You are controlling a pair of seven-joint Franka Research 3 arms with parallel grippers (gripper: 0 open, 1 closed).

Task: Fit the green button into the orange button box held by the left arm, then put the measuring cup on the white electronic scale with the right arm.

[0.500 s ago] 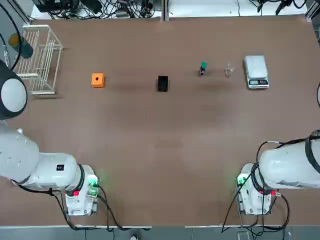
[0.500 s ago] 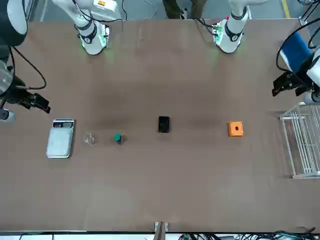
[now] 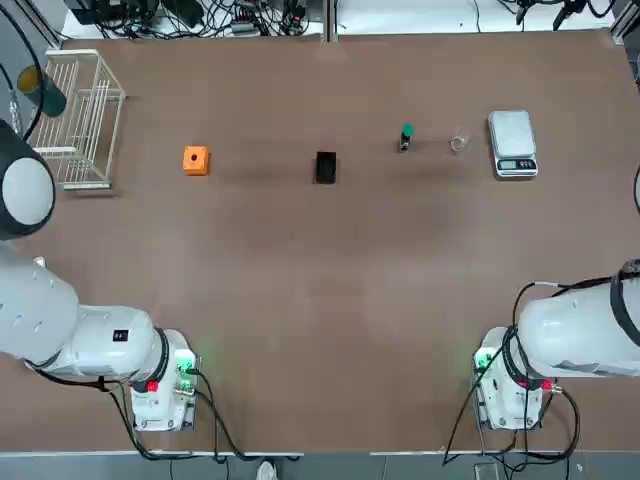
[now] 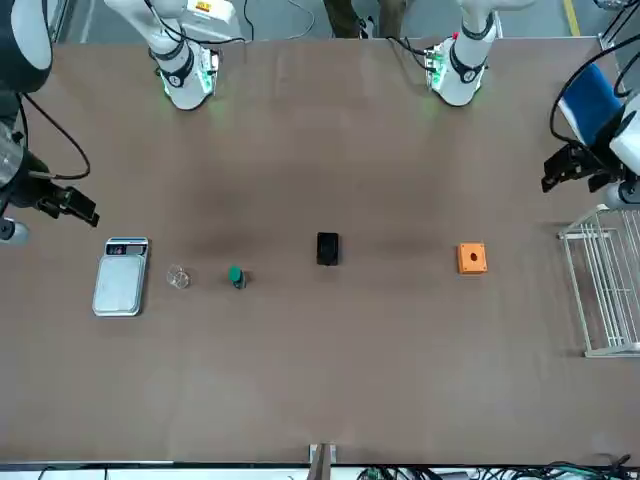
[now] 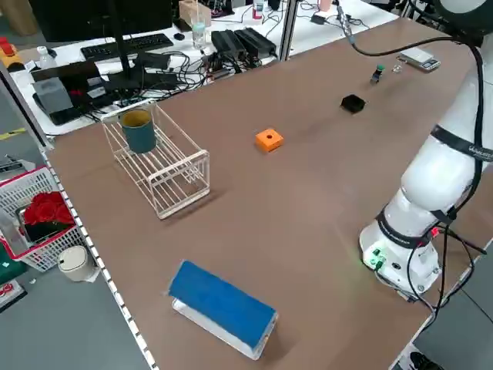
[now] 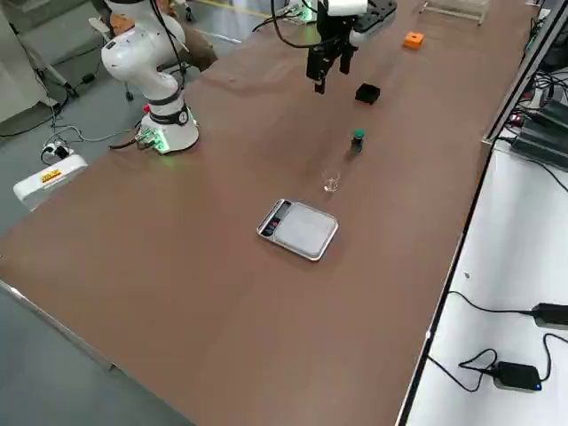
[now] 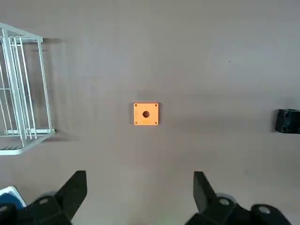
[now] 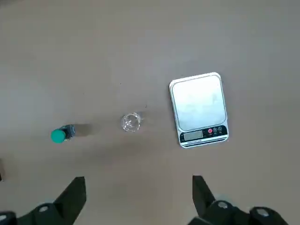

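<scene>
My left end effector (image 7: 139,192) hangs open high above the orange button box (image 7: 146,114), so I should drop straight down and clamp its flat sides, keeping the top hole clear. My right end effector (image 8: 138,197) is open too. From the box, the green button (image 3: 406,136), measuring cup (image 8: 131,122) and white electronic scale (image 8: 198,109) lie beyond the black block (image 3: 325,167). The cup's rim is faint.

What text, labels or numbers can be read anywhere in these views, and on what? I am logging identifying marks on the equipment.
None can be read.
White electronic scale: dark display strip and small red buttons, markings too small to read.
Left arm's base: a small dark label, blurred.
White box on the floor, right side view: a yellow label, illegible.
Orange button box, green button, measuring cup: no markings visible.
</scene>
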